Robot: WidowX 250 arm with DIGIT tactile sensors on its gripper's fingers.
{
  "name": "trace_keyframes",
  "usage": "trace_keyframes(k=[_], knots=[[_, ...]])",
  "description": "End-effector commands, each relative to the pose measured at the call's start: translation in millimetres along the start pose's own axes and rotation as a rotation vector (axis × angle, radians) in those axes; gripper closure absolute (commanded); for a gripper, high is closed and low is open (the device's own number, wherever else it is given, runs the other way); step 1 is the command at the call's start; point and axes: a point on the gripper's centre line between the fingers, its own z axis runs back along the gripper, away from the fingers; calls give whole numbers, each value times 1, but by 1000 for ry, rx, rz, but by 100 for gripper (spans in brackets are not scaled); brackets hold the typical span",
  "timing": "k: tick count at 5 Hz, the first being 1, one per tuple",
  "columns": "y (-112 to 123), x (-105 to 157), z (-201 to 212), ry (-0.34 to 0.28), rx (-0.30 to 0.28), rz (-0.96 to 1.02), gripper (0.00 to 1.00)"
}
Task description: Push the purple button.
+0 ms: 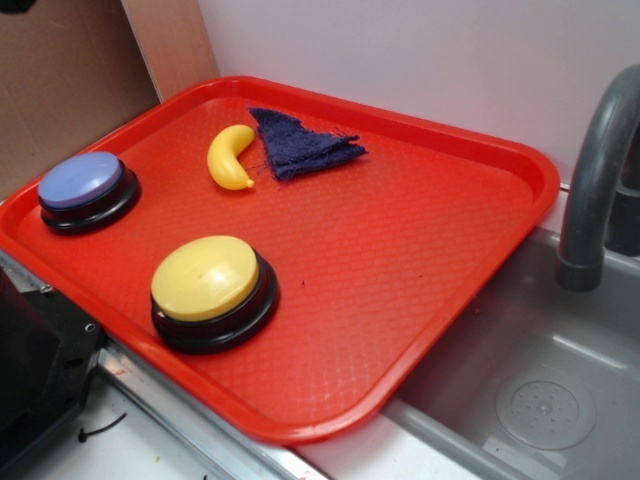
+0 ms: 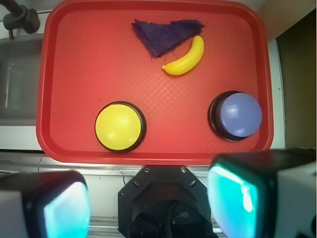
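High above the tray (image 2: 49,99), hand (image 2: 148,203) spread, purple button (image 2: 239,115) untouched.

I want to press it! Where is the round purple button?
In the exterior view the round purple button with the black base sits on the red plastic tray, near its left edge, behind the bigger yellow button and left of the yellow toy banana.
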Motion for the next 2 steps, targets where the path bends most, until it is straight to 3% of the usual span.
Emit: trace_keyframes(k=[1, 2], knots=[[0, 0, 0, 0, 0, 0, 0], [51, 31, -37, 37, 2, 252, 0]])
